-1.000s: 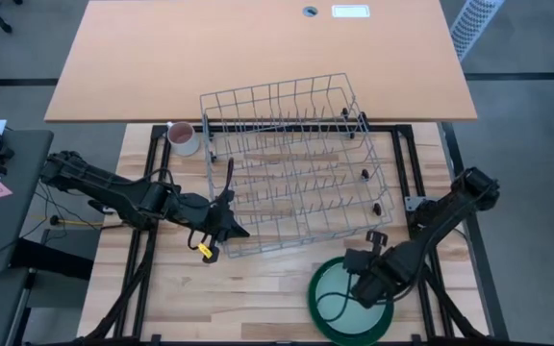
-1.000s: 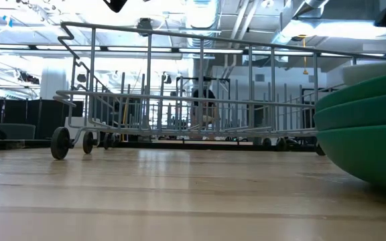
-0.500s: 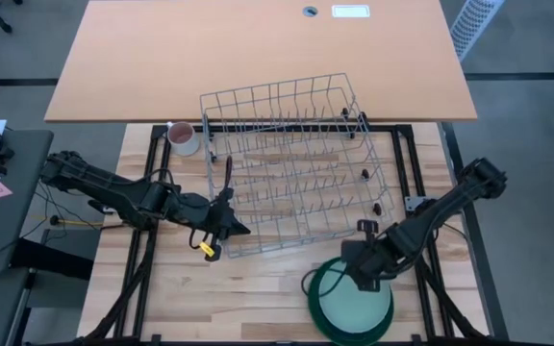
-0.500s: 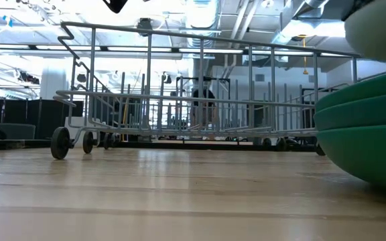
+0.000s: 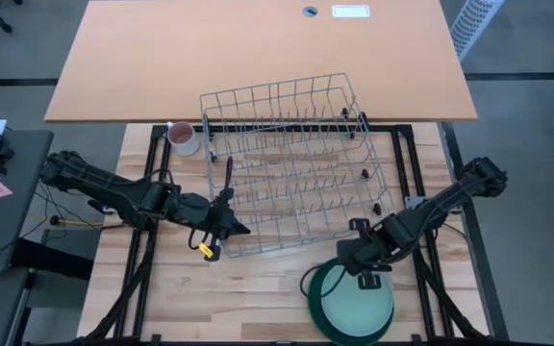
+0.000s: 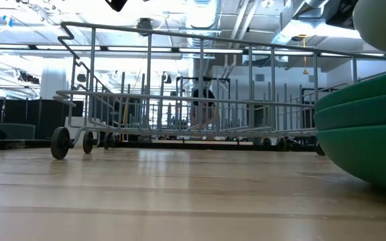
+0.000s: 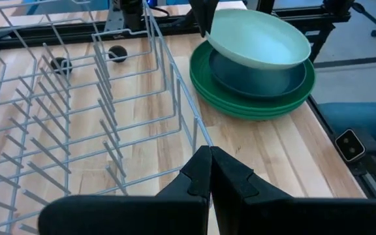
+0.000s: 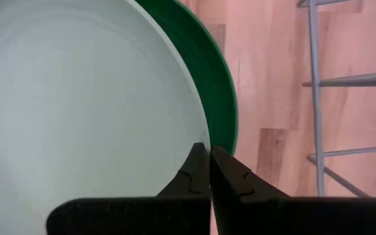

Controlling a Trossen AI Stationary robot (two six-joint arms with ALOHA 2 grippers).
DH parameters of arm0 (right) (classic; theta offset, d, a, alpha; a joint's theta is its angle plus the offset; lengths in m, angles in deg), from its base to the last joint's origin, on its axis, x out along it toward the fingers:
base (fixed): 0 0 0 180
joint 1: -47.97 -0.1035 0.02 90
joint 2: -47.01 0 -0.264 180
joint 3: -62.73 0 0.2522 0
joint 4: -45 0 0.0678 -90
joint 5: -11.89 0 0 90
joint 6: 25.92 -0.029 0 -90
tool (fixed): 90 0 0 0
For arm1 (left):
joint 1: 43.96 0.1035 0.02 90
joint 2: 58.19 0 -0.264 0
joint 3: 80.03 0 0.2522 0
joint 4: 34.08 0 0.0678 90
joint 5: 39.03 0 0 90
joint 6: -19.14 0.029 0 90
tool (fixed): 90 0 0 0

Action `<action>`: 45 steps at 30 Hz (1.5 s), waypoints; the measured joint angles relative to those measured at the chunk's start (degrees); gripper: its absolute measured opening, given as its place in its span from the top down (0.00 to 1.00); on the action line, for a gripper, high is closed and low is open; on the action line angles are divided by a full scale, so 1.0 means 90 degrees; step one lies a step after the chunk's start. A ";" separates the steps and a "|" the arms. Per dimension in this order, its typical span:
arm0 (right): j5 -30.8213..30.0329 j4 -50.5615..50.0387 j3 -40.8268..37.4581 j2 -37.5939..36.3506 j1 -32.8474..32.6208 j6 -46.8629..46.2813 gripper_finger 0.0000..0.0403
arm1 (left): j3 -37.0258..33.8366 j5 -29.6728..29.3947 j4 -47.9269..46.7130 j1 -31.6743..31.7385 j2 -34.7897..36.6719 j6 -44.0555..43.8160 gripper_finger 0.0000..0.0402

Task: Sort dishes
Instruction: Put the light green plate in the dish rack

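Gripping the rim of the pale mint plate (image 7: 260,40), the right claw (image 5: 362,258) has its fingers pinched shut on the edge nearest the wire rack (image 5: 291,163), and the plate sits tilted, raised above the others rather than lying flat. Beneath it the stack stays on the wooden bench (image 5: 248,298): the smaller teal plate (image 7: 256,75) nested in the large dark green plates (image 7: 253,104), just beside the rack's front corner. From table height the green plates fill the right side, with the mint plate's pale underside showing above them. The left claw (image 5: 227,223) hangs at the rack's left front corner, fingers pressed together on nothing, close to the wire. A small pinkish-white mug (image 5: 182,137) stands by the rack's far left corner.
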 joint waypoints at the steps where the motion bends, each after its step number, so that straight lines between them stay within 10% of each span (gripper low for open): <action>1: 0.0097 0.0007 0.0000 0.0000 0.0052 0.0063 1.00 | 0.0000 0.0000 0.0002 0.0002 0.0000 0.0000 1.00; 17: 0.0466 0.0257 0.0856 -0.0708 0.0408 0.1651 1.00 | 0.0000 0.0002 0.0012 0.0133 0.0000 0.0049 1.00; 30: -0.1471 0.1875 0.0874 -0.2015 0.0307 0.3512 1.00 | 0.0000 0.0002 0.0030 0.0286 0.0000 0.0051 1.00; 45: -0.1548 0.4575 0.0874 -0.3091 0.0988 0.6138 1.00 | 0.0000 -0.0453 0.0051 0.0427 0.0000 0.0192 1.00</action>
